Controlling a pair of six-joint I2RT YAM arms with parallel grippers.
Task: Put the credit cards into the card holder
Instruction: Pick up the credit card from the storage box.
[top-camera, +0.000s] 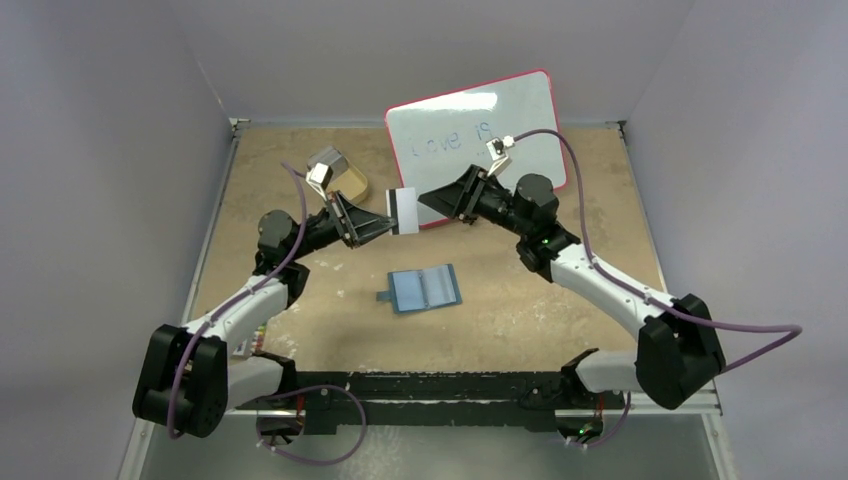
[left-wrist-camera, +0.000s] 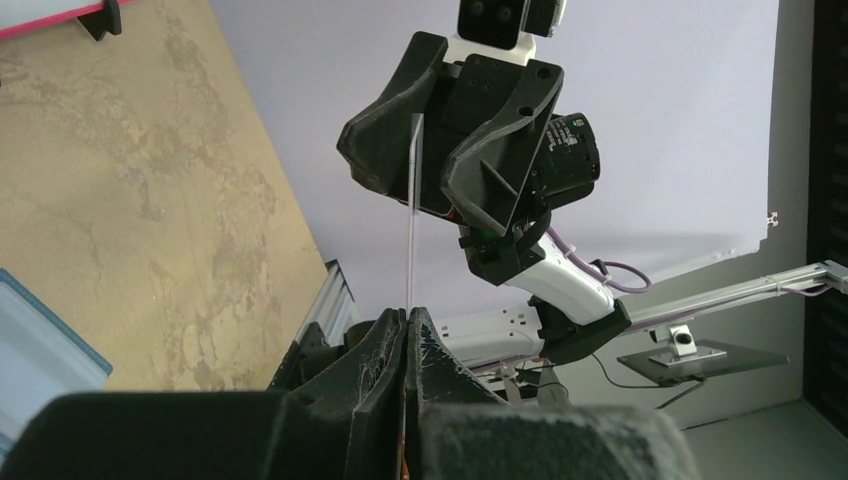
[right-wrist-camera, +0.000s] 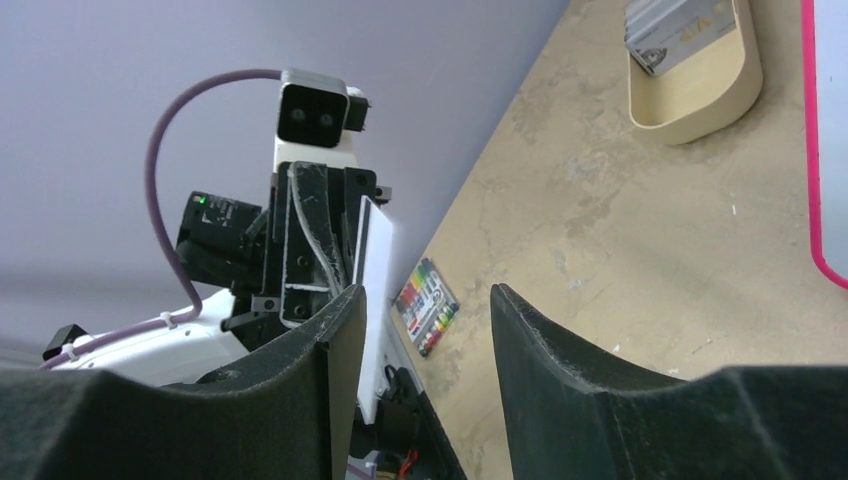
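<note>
My left gripper (top-camera: 385, 222) is shut on one grey-silver credit card (top-camera: 406, 211) and holds it in the air above the table. The left wrist view shows that card (left-wrist-camera: 411, 220) edge-on, rising from my shut left gripper (left-wrist-camera: 408, 316). My right gripper (top-camera: 426, 199) faces it with jaws open around the card's far end. In the right wrist view the card (right-wrist-camera: 376, 262) lies close to one finger of my right gripper (right-wrist-camera: 425, 312), and a wide gap remains on the other side. The teal card holder (top-camera: 425, 288) lies open flat on the table below. More credit cards (top-camera: 327, 164) sit in the tray.
A tan oval tray (top-camera: 352, 186) stands at the back left. A pink-edged whiteboard (top-camera: 470, 150) lies at the back right. A multicoloured striped card (right-wrist-camera: 428, 306) lies at the table's left edge near the left arm.
</note>
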